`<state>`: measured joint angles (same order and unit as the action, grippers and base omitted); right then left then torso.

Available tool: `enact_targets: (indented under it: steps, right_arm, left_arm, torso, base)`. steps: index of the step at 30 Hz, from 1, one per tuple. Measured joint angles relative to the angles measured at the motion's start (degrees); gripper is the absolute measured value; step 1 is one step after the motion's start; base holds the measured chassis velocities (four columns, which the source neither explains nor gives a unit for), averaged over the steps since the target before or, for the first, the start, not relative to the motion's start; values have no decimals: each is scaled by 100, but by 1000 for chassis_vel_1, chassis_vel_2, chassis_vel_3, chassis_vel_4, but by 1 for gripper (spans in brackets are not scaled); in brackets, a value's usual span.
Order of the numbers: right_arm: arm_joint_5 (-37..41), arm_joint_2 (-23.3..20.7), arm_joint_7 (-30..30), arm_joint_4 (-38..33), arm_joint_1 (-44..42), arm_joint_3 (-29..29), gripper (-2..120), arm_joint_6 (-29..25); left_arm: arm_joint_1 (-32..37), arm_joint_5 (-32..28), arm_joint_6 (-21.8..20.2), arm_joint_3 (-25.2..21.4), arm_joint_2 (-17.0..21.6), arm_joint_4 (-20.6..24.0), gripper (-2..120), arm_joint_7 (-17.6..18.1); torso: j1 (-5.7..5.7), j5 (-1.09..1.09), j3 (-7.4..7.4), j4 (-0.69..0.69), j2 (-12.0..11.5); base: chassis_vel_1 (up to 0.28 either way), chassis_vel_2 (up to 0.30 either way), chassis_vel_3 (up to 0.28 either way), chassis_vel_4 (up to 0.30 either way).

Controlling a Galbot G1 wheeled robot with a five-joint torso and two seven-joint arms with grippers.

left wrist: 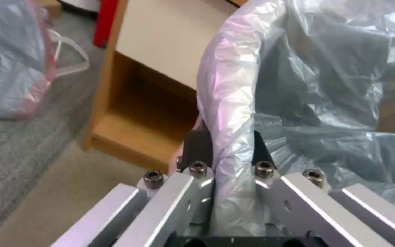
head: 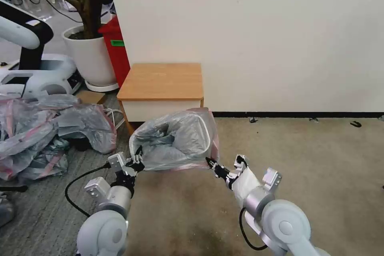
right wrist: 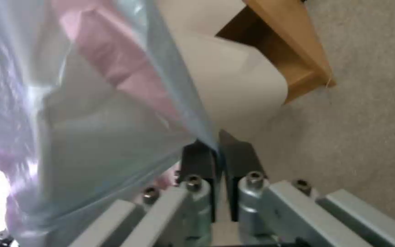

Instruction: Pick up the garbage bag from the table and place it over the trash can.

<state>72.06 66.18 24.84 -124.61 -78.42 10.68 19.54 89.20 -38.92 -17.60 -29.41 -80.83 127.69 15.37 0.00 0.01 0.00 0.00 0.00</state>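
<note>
Trash can (head: 208, 136): mostly hidden under the garbage bag (head: 176, 140), one pale rim arc showing beyond both claws; its base cannot be made out
Left gripper (head: 136, 164): fingertips buried in bag film
Right gripper (head: 211, 165): pads nearly closed on a thin bag edge
Table (head: 162, 82): lower shelf hidden behind the bag, beyond the claws
Heap of bags (head: 36, 136): cut off by the picture's edge, left of the left claw

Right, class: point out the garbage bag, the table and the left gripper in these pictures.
garbage bag (head: 180, 140), head view, crinkled grey side wall.
table (head: 162, 80), head view, bare orange-brown top.
left gripper (left wrist: 227, 151), left wrist view, between the fingertips pinching the bag's rim.
</note>
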Motion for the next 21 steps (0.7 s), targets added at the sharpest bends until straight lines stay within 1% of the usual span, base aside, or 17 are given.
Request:
enact_targets:
  steps: [2,3,7,13,15,16,17,20,21]
  right_arm:
    - [-38,4,2,25,-2,-6,14,0]
    - [-38,4,2,25,-2,-6,14,0]
    - [-53,4,2,13,-14,-8,22,0]
    - [-251,-56,-5,-7,-52,-43,24,-7]
    - [-421,-125,-13,-43,-98,-65,29,-21]
    - [-768,-212,-79,-62,-158,-117,36,-85]
    - [-768,-212,-79,-62,-158,-117,36,-85]
    - [-1521,-390,-343,-64,-280,-210,51,-267]
    - [-1521,-390,-343,-64,-280,-210,51,-267]
  left_arm:
    - [31,-35,-35,9,-9,22,3,0]
    - [31,-35,-35,9,-9,22,3,0]
    - [53,-36,-44,10,-14,26,3,0]
    - [44,-35,-47,-14,-3,25,3,25]
    - [7,-33,-45,-67,38,-32,3,46]
    - [-24,-33,-41,-113,79,-88,3,52]
    - [-24,-33,-41,-113,79,-88,3,52]
    - [-113,-93,-36,-203,198,-214,3,62]
    - [-113,-93,-36,-203,198,-214,3,62]
  torso:
    - [0,-3,0,0,0]
    - [0,-3,0,0,0]
    - [0,-2,0,0,0]
    - [0,-1,0,0,0]
    - [0,-1,0,0,0]
    - [0,-2,0,0,0]
    - [0,-2,0,0,0]
    - [0,-1,0,0,0]
    - [0,-1,0,0,0]
  base:
    - [0,0,0,0]
    - [0,0,0,0]
    - [0,0,0,0]
    - [0,0,0,0]
    - [0,0,0,0]
    - [0,0,0,0]
    - [0,0,0,0]
    - [0,0,0,0]
    - [0,0,0,0]
